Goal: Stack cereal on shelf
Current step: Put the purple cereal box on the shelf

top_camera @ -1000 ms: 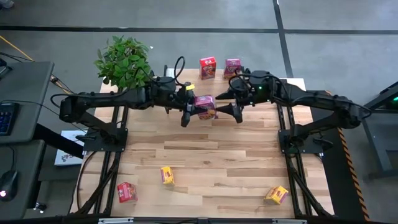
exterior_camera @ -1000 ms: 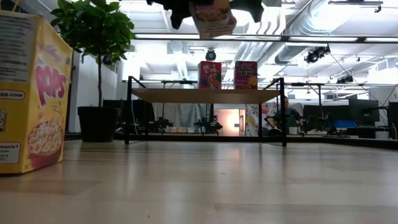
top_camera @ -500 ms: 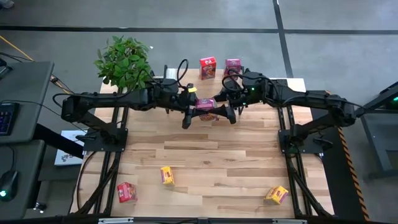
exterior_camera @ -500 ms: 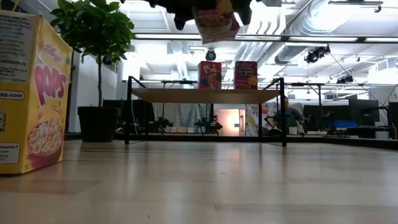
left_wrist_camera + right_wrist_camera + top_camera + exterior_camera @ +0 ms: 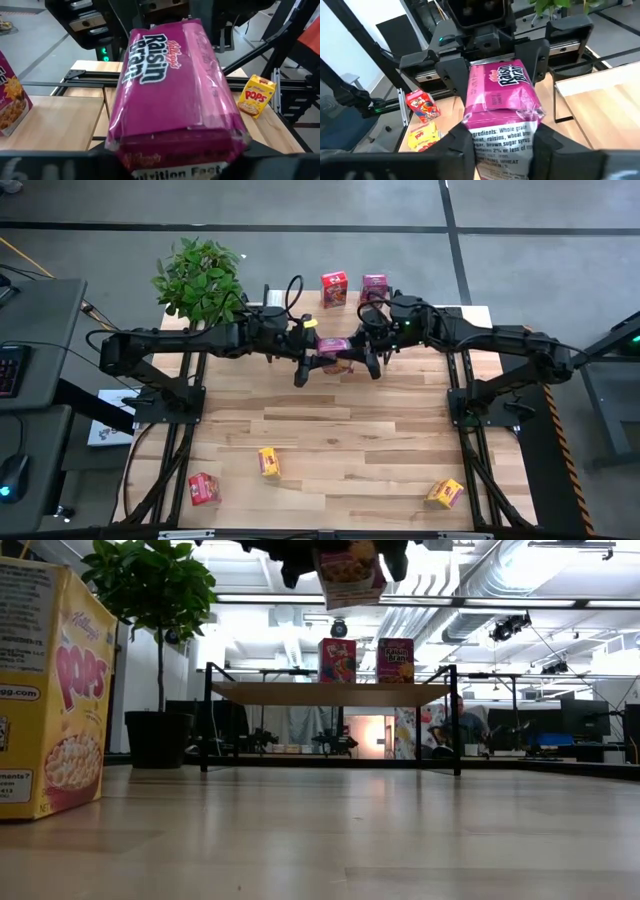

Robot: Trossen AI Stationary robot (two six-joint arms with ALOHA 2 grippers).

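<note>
While both arms meet above the table in the high view, the left gripper [image 5: 309,362] and right gripper [image 5: 362,358] clamp one pink cereal box [image 5: 334,352]. Low view: it hangs above the shelf [image 5: 330,693]. Both wrist views show each gripper's fingers pressed against it.

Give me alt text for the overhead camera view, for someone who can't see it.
Both robot hands, left hand and right hand, hold a pink cereal box between them above the table, near the shelf carrying two boxes. Three more boxes lie on the table.
</note>
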